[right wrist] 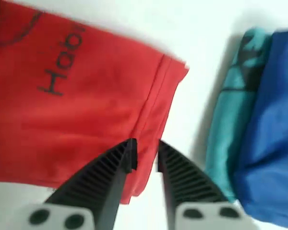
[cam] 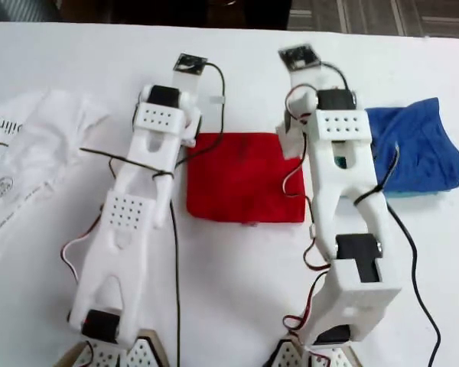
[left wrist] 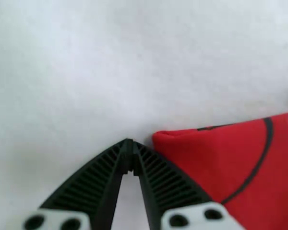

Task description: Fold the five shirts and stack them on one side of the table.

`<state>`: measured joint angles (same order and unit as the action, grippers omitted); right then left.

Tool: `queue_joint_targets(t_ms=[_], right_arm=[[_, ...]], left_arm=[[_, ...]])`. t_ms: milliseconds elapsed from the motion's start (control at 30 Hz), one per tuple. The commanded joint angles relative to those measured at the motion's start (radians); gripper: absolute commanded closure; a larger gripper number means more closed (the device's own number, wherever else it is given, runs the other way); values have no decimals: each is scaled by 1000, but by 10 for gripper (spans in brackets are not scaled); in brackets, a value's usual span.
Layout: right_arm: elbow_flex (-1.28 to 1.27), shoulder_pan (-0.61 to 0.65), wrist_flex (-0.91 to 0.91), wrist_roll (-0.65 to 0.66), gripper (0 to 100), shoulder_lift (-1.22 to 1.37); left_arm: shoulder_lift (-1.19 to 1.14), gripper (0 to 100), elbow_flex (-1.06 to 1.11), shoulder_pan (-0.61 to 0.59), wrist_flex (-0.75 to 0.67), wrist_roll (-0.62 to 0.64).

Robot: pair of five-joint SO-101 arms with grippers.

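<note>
On the table (cam: 237,267), left jaws sit closed beside the red shirt (cam: 245,176), right jaws ajar.

bright, even light; soft shadows

**benchbot:** Both are white printed plastic. The left arm (cam: 130,214) and right arm (cam: 336,176) have dot-grid holes in the shells, and black servos (cam: 358,256) at the joints.

**wirenut:** yep, plus thin black, red and white cables (cam: 174,252). Left gripper (left wrist: 128,143) and right gripper (right wrist: 146,148): black ribbed fingers (left wrist: 158,177), white bases, 2 holes each.
</note>
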<state>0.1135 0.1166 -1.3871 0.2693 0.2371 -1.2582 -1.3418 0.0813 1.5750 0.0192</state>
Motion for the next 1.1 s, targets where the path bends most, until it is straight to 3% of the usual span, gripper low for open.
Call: queue_joint_targets(t_ms=[0,233,467,667,1067], right_arm=[[-100,38,28,-11,771,-54],[-196,120,139,-107,625,-54],[-196,189,211,-155,625,-48],[-186,166,259,-219,625,107],[-5,157,96,-236,625,323]], left_arm=[[5,973,-18,-2,-15,6],[5,973,-18,-2,-15,6],[5,973,-18,-2,-15,6],[5,973,-18,-2,-15,6],[5,973,-18,-2,-15,6]])
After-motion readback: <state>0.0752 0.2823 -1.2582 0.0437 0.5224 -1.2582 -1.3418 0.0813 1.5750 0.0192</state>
